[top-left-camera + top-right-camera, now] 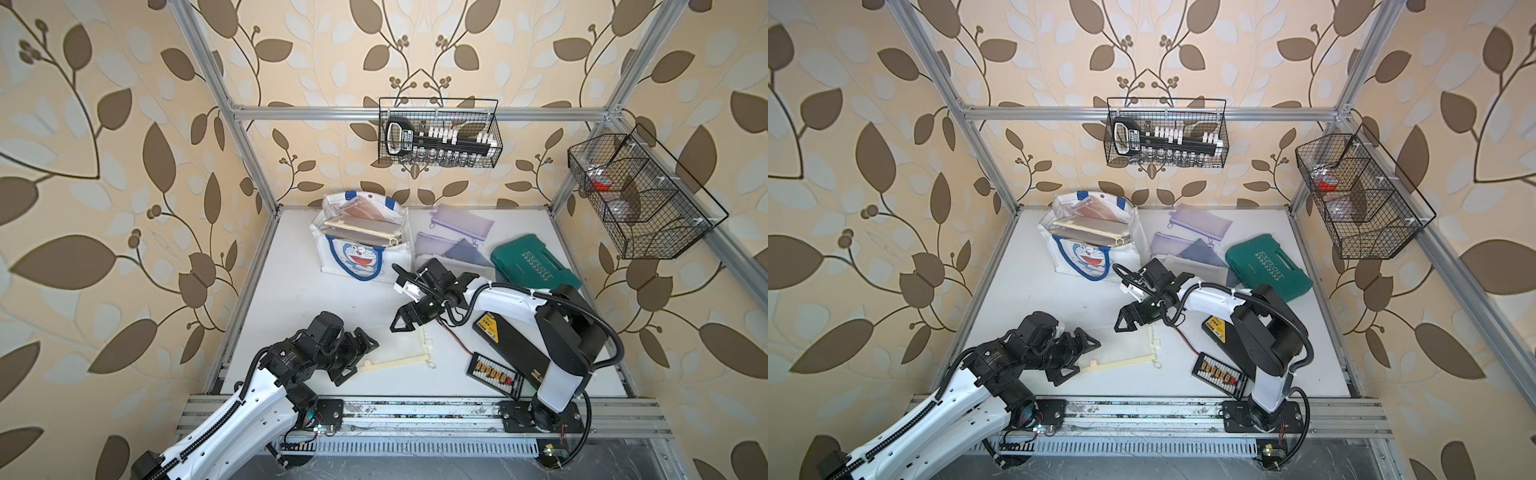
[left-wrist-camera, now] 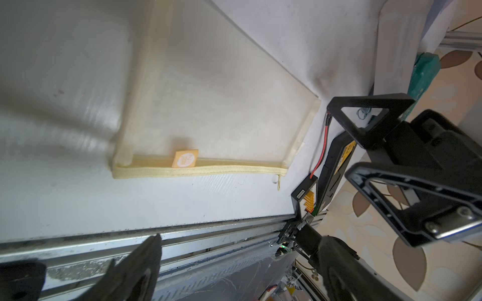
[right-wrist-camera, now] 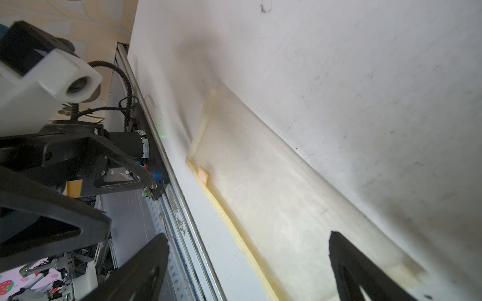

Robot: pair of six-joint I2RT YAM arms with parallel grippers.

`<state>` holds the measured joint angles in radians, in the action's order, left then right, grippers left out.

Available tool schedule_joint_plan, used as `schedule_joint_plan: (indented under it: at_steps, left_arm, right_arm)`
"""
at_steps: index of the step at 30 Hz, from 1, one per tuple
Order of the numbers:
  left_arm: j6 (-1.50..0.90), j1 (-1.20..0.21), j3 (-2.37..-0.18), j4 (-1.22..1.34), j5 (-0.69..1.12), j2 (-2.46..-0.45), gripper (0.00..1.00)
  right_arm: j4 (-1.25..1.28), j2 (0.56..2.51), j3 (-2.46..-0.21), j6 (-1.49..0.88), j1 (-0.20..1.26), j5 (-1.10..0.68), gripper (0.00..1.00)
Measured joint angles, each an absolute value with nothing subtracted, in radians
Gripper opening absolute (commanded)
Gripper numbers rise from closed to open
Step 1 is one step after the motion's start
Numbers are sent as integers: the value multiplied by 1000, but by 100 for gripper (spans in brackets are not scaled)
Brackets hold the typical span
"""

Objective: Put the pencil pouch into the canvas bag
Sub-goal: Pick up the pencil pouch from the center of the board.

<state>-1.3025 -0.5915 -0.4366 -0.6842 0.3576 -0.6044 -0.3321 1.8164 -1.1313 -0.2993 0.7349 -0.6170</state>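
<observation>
The pencil pouch (image 1: 399, 345) (image 1: 1125, 345) is a see-through cream mesh pouch with a yellow zip. It lies flat near the table's front middle, also in the left wrist view (image 2: 216, 109) and the right wrist view (image 3: 273, 195). The canvas bag (image 1: 361, 253) (image 1: 1088, 257) stands open at the back left, white with a blue cat face, holding several flat pouches. My left gripper (image 1: 368, 357) (image 1: 1088, 357) (image 2: 241, 242) is open at the pouch's left corner. My right gripper (image 1: 402, 328) (image 1: 1125, 328) (image 3: 247, 234) hangs open over the pouch's far edge, jaws empty.
Purple and dark blue pouches (image 1: 457, 237) lie right of the bag. A green tool case (image 1: 536, 262) sits at the right. A black charger (image 1: 498, 332) and connector board (image 1: 494, 372) with a red wire lie by the right arm's base. Wire baskets (image 1: 440, 133) hang on the frame.
</observation>
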Motion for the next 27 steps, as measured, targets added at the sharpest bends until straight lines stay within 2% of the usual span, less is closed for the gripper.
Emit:
schedule_joint_plan:
  at_steps: [14, 20, 27]
  left_arm:
    - [-1440, -695, -296, -453, 336, -775, 93]
    - [-1474, -695, -268, -310, 275, -792, 91]
    - [-1479, -695, -257, -128, 231, -891, 87]
  right_arm:
    - [-213, 1932, -1164, -333, 754, -617, 92]
    - [-176, 1921, -1113, -337, 754, -625, 86]
    - [-127, 1807, -943, -371, 751, -640, 76]
